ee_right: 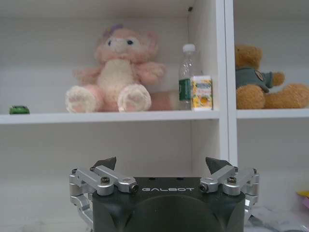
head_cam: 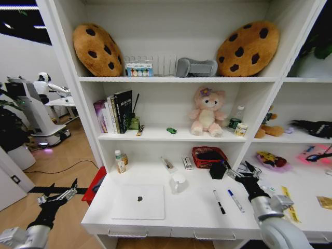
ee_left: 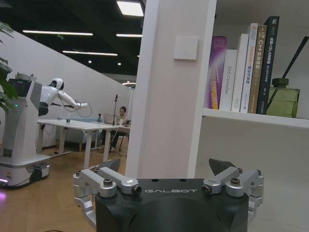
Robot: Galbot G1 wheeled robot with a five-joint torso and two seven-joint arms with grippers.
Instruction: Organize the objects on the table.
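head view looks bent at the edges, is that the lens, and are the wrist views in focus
Head view: wide-angle lens bows the shelf uprights outward. Left wrist view: books sharp, ceiling lights flare. Right wrist view: pink plush and shelf look soft, the right claw crisper.

— What's the room I'm steering through?
— Tall white shelving unit (head_cam: 176,79) ahead, pale wooden plank floor (head_cam: 67,155) left, long ceiling strip lights (ee_left: 58,33) over a white worktable (ee_left: 82,126).

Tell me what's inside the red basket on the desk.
The red basket holds something dark, lying across its top. I can't identify it, and the mesh wall and that dark thing hide whatever is below.
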